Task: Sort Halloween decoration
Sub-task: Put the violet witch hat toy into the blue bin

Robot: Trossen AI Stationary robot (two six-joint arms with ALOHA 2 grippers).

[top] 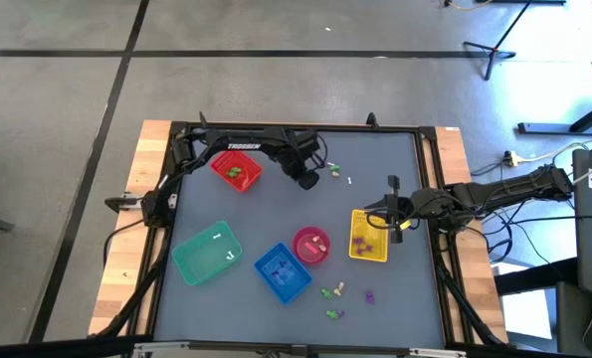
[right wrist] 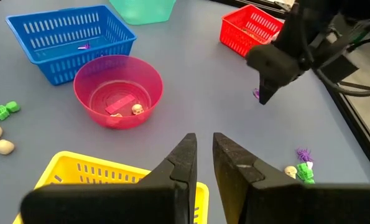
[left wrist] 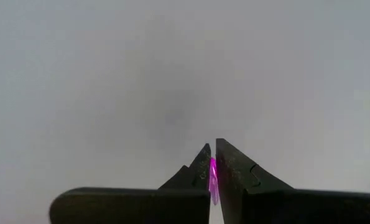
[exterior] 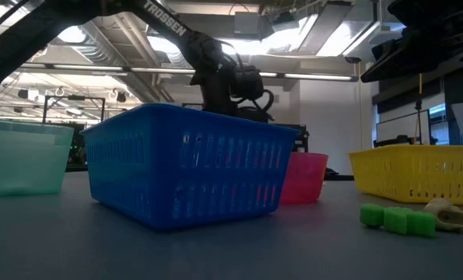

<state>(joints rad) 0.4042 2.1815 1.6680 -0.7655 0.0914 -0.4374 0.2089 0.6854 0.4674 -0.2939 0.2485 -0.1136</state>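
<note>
Left gripper point(left wrist: 212, 163) | clamped on purple trinket point(left wrist: 213, 180), beside red basket point(top: 237, 168) || Right gripper point(right wrist: 204, 148) | narrowly parted, empty, above yellow basket point(top: 368, 237) || Remaining trinkets point(top: 333, 292) | loose on table point(top: 276, 209)

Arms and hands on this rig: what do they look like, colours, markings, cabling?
Both arms are dark, nearly black. The left arm carries white TROSSEN lettering on its upper link, readable in the high and low views. The left hand and the right hand each end in two flat, dark fingers tapering to wedge tips. Black cables loop along the right arm.
</note>
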